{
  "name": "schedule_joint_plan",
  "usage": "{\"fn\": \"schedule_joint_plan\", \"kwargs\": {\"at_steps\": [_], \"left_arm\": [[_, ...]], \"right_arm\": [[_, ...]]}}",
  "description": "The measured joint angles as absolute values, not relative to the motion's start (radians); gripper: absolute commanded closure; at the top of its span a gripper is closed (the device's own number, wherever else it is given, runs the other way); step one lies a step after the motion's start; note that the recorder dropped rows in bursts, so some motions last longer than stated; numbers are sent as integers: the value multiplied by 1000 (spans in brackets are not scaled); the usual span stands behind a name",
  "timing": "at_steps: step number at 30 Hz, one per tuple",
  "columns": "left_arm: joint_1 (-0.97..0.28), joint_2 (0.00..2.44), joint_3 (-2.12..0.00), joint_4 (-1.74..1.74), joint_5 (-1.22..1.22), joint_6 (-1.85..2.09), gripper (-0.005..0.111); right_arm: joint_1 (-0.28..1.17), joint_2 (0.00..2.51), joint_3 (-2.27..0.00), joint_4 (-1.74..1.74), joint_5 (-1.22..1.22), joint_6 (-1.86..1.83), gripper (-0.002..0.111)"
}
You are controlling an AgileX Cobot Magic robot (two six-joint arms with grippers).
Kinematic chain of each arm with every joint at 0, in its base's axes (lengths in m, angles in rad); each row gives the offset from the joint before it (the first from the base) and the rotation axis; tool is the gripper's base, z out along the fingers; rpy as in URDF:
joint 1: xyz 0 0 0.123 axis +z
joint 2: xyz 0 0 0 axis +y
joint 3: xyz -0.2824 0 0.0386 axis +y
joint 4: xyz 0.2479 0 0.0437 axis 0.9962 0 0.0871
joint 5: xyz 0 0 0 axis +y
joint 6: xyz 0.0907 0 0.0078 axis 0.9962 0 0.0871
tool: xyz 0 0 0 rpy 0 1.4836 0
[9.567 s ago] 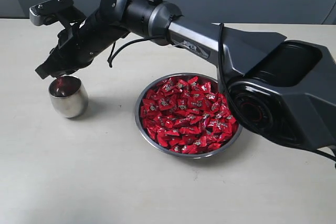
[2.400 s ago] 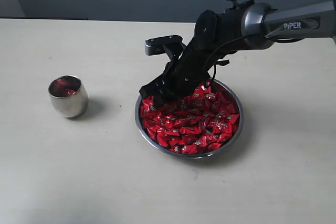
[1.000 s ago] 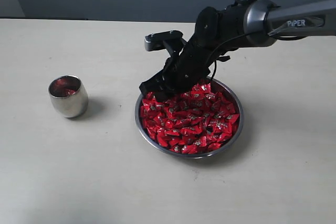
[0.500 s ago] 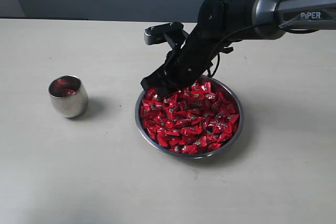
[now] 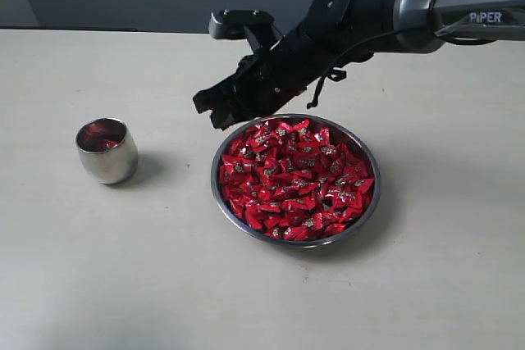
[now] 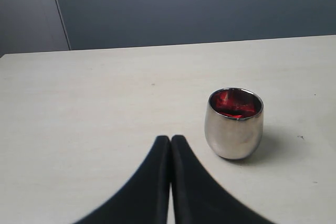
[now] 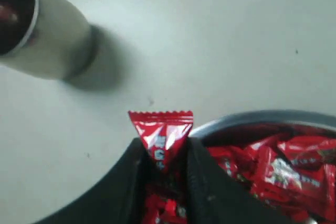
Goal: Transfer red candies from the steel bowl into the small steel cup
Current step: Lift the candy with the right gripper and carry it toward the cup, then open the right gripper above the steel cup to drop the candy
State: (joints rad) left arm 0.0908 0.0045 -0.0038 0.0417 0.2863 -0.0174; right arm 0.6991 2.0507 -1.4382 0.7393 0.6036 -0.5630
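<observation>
a: right jaws?
b: clamped on a single red candy [image 7: 160, 135], closed only as far as the wrapper allows, with its zigzag edge poking past the tips. up in the air just beyond the steel bowl [image 5: 215, 194] rim, on the side toward the cup.
a: and inside the bowl?
b: heaped with red candies [image 5: 295, 178], resting on the pale surface [image 5: 123, 284].
a: small steel cup [image 5: 107, 153]?
b: upright on the same surface, well apart from the bowl, off to its left in the exterior view. showing red candies inside.
a: left jaws?
b: pressed fully together, gripping nothing. well above the surface near the cup, not touching it. seen only from the left wrist.
</observation>
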Motion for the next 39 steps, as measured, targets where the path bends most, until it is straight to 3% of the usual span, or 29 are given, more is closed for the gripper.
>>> {"fn": "schedule_joint_plan", "kwargs": {"at_steps": [9, 16, 28, 39], "left_arm": [[91, 4, -4, 42, 286, -17, 106], [91, 4, -4, 42, 286, -17, 106], [91, 4, -4, 42, 286, -17, 106], [91, 4, -4, 42, 286, -17, 106]], "right_arm": [[713, 2105, -1814, 836, 816, -758, 109], [802, 2293, -2110, 691, 936, -652, 109], [894, 2437, -2319, 555, 965, -527, 109], [899, 2507, -2339, 554, 971, -515, 109]]}}
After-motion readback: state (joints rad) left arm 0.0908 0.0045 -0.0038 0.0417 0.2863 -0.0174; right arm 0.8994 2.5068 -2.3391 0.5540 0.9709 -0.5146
